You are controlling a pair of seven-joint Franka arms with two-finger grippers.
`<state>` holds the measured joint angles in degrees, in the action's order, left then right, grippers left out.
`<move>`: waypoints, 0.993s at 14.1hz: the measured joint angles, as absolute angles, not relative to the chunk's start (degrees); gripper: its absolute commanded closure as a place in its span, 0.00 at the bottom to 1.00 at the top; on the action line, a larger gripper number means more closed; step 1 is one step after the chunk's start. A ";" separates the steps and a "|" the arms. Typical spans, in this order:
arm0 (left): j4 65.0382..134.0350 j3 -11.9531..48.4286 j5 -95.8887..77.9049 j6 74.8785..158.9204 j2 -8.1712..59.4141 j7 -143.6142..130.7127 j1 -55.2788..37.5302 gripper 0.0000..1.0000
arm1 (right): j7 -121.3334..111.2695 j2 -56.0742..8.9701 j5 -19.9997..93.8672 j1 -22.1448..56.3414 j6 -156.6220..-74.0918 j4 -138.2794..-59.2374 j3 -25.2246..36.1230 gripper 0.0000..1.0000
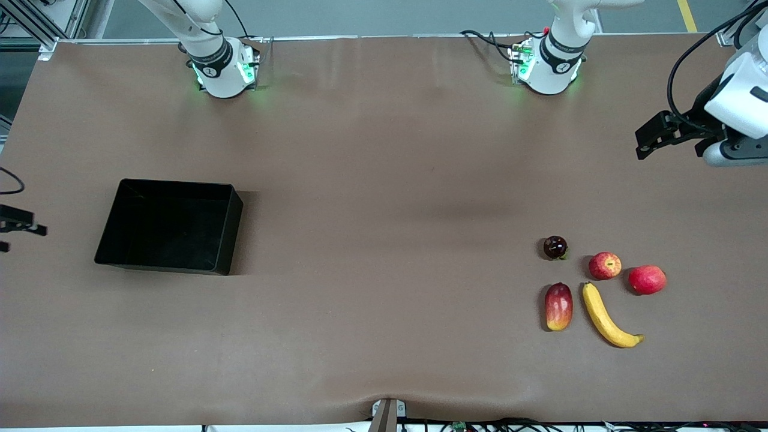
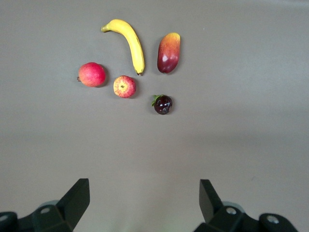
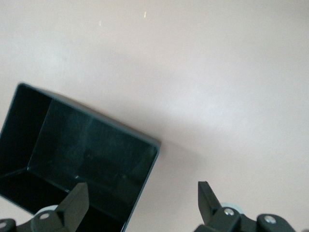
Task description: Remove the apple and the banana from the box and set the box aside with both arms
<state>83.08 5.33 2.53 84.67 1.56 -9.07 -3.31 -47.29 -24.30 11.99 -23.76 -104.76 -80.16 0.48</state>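
A yellow banana (image 1: 606,315) and a small red apple with yellow patches (image 1: 605,266) lie toward the left arm's end of the table. Both also show in the left wrist view: the banana (image 2: 130,41) and the apple (image 2: 124,86). The black box (image 1: 233,231) stands empty toward the right arm's end. My left gripper (image 1: 651,135) hangs open and empty in the air at that end's edge, apart from the fruits, its fingertips wide apart (image 2: 145,193). My right gripper (image 1: 18,225) is open and empty (image 3: 143,195), up beside the box (image 3: 104,120).
Three other fruits lie by the banana and apple: a red and yellow mango (image 1: 558,306), a round red fruit (image 1: 647,279) and a small dark fruit (image 1: 555,247). Brown table cloth lies between the box and the fruits.
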 measured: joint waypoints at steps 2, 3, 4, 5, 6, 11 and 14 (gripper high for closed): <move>85.20 5.34 2.52 85.13 -0.26 -9.07 -3.76 0.00 | -47.64 -24.12 11.97 -23.03 -104.32 -74.56 0.25 0.00; 86.50 5.33 2.52 85.62 -1.36 -9.07 -3.78 0.00 | -47.64 -24.02 11.98 -22.62 -103.77 -72.82 0.20 0.00; 87.43 5.28 2.52 85.94 -2.22 -9.07 -3.78 0.00 | -47.64 -24.01 11.98 -22.37 -103.33 -71.99 0.10 0.00; 88.00 5.22 2.52 86.14 -2.77 -9.07 -3.78 0.00 | -47.64 -24.02 11.99 -21.99 -102.98 -71.66 0.00 0.00; 88.35 5.18 2.52 86.31 -3.08 -9.07 -3.77 0.00 | -47.65 -24.03 12.01 -21.27 -102.61 -71.48 -0.05 0.00; 88.82 6.09 2.50 86.39 -3.21 -9.07 -2.70 0.00 | -30.75 -22.32 12.03 -14.49 -92.04 -68.30 -0.38 0.00; 88.83 6.44 2.42 86.39 -3.26 -9.07 -2.63 0.00 | -19.33 -18.88 7.89 -8.99 -87.78 -67.91 -0.53 0.00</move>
<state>88.83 6.44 2.42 86.39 -3.26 -9.07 -2.63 -19.33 -18.88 7.89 -8.99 -87.78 -67.91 -0.53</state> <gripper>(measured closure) 0.000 0.000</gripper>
